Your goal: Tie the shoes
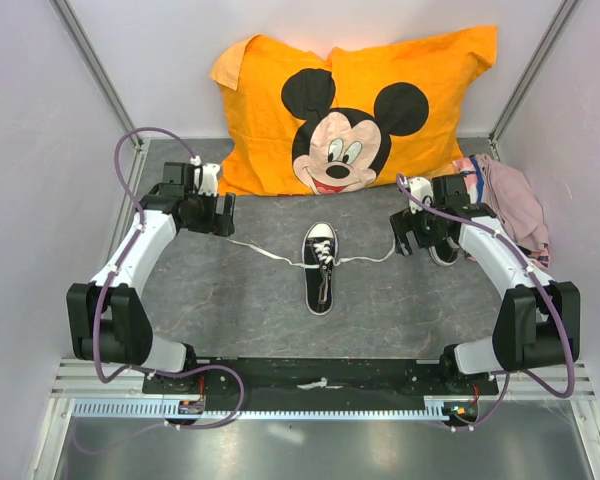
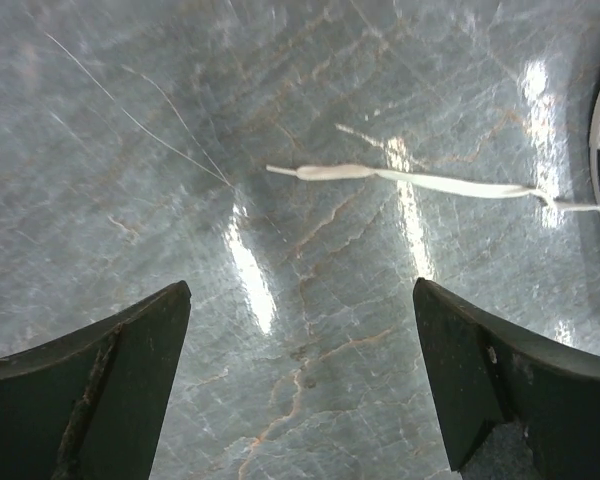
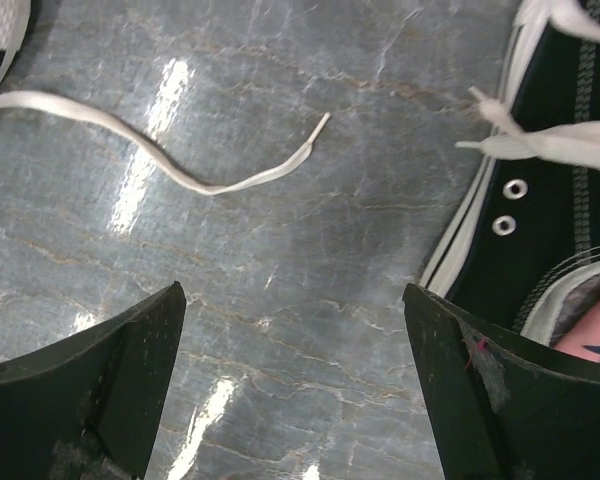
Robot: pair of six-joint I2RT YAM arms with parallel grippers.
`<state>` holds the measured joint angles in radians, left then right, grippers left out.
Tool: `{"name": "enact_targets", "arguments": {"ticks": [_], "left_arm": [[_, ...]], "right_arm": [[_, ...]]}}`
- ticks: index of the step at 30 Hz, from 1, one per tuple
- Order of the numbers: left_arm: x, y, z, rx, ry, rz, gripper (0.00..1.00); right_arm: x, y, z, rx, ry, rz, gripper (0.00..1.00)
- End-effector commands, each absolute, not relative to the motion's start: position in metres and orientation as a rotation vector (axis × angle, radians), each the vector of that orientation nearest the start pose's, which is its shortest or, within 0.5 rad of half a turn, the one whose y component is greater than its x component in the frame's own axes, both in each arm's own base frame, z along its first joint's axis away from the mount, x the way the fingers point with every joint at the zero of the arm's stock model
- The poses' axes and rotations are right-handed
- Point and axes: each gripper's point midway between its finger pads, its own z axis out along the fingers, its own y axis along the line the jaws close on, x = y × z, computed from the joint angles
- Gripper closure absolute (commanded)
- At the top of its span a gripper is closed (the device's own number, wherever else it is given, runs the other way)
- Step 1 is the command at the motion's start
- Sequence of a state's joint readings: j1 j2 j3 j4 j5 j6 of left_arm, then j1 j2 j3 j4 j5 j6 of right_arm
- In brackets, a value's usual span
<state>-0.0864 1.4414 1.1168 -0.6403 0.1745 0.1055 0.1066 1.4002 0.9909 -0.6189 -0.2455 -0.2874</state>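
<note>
Top external, centre sneaker point(image 1: 320, 268): mid-table, toe toward the Mickey Mouse pillow point(image 1: 350, 110), laces untied and trailing to both sides.
Top external, second sneaker point(image 1: 445, 254): just beside the right gripper point(image 1: 408, 234), partly hidden by it.
Left wrist, left gripper point(image 2: 300, 292): jaws wide, holding nothing, over bare table.
Left wrist, left lace end point(image 2: 330, 172): flat on the table ahead, apart from both fingers.
Right wrist, right gripper point(image 3: 292, 295): jaws wide, holding nothing.
Right wrist, right lace end point(image 3: 215, 180): curved, loose, ahead of the fingers.
Step in hand: likely the reach for the lace ends, with no knot begun.
Next move: each gripper lowers onto its own lace tip and pinches the thin strip off the table.
</note>
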Motion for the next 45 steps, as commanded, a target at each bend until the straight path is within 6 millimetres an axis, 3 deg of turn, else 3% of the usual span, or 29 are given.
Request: {"name": "enact_targets", "arguments": {"ticks": [1, 7, 10, 12, 19, 25, 29, 38, 45], "left_arm": [[0.370, -0.061, 0.196, 0.384, 2.247, -0.195, 0.01], [0.375, -0.079, 0.231, 0.575, 2.010, -0.237, 0.01], [0.366, -0.095, 0.225, 0.831, 1.937, -0.285, 0.01], [0.367, -0.099, 0.216, 0.943, 1.912, -0.265, 0.01], [0.355, -0.110, 0.151, 1.365, 1.821, -0.265, 0.04], [0.362, -0.115, 0.103, 1.614, 1.798, -0.289, 0.28], [0.374, -0.122, 0.090, 1.696, 1.751, -0.305, 0.35], [0.370, -0.131, 0.040, 1.923, 1.716, -0.312, 0.50], [0.364, -0.128, 0.024, 1.965, 1.740, -0.324, 0.57]], "right_arm": [[0.338, 0.060, 0.125, -0.571, 2.461, 0.188, 0.02], [0.343, 0.074, 0.144, -0.694, 2.350, 0.258, 0.02], [0.343, 0.077, 0.142, -0.746, 2.338, 0.275, 0.02], [0.343, 0.080, 0.140, -0.769, 2.341, 0.281, 0.02], [0.334, 0.085, 0.123, -0.836, 2.411, 0.281, 0.02], [0.327, 0.088, 0.115, -0.840, 2.436, 0.290, 0.02], [0.326, 0.086, 0.102, -0.825, 2.468, 0.271, 0.02], [0.331, 0.083, 0.083, -0.701, 2.559, 0.266, 0.02], [0.338, 0.082, 0.065, -0.618, 2.604, 0.251, 0.16]]}}
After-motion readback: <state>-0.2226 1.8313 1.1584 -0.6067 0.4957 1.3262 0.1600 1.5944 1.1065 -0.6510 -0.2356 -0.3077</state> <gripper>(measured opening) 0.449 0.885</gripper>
